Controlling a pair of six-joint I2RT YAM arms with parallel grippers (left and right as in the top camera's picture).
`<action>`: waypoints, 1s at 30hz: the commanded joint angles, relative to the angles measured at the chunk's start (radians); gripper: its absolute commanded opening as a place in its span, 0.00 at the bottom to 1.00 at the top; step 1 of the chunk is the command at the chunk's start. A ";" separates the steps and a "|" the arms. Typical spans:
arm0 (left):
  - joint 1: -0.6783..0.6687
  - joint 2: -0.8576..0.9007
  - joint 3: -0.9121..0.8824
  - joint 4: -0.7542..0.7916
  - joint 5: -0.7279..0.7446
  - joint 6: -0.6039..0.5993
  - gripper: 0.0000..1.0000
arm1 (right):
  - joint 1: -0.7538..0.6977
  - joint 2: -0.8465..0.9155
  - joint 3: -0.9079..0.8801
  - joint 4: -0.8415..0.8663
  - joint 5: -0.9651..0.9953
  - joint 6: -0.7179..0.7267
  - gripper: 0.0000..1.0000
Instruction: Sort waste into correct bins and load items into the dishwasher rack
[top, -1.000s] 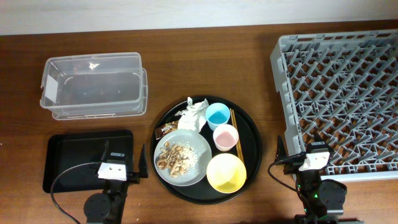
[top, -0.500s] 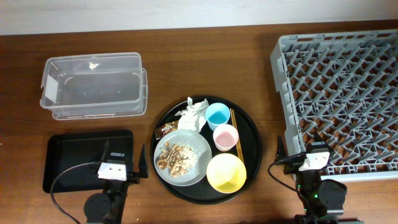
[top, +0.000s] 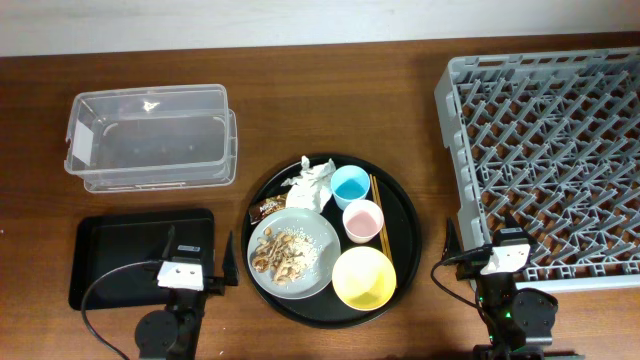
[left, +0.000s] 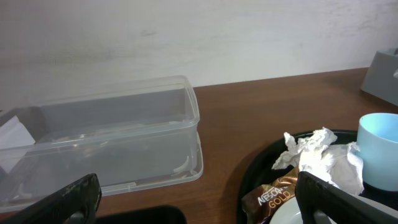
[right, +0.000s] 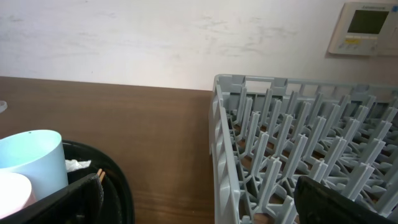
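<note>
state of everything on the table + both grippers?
clear tub, empty
black tray, empty
dishwasher rack, empty
plate, food scraps on it
blue cup, upright, empty
pink cup, upright, empty
yellow bowl, upright, empty
napkin, crumpled
left gripper, open
right gripper, open

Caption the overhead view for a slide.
Round tray of plate, scraps, napkin, wrapper, blue cup, pink cup, bowl, chopsticks between tub, black bin, dishwasher rack; left gripper, right gripper open.

- Your overhead view is bright, evenly lit; shadows soft and short.
- Glare spot on clear plastic tub (top: 150, 104).
- Your wrist views: left gripper fingers (left: 78, 199) dark, soft-edged; wall washed out.
</note>
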 joint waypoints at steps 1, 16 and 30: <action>0.005 -0.007 -0.008 0.000 0.014 0.016 0.99 | -0.006 -0.006 -0.005 -0.005 0.002 0.000 0.99; 0.005 -0.007 -0.008 0.000 0.014 0.016 1.00 | -0.006 -0.006 -0.005 -0.005 0.002 0.000 0.99; 0.005 -0.007 -0.008 0.000 0.014 0.016 0.99 | -0.006 -0.006 -0.005 0.006 -0.059 0.039 0.99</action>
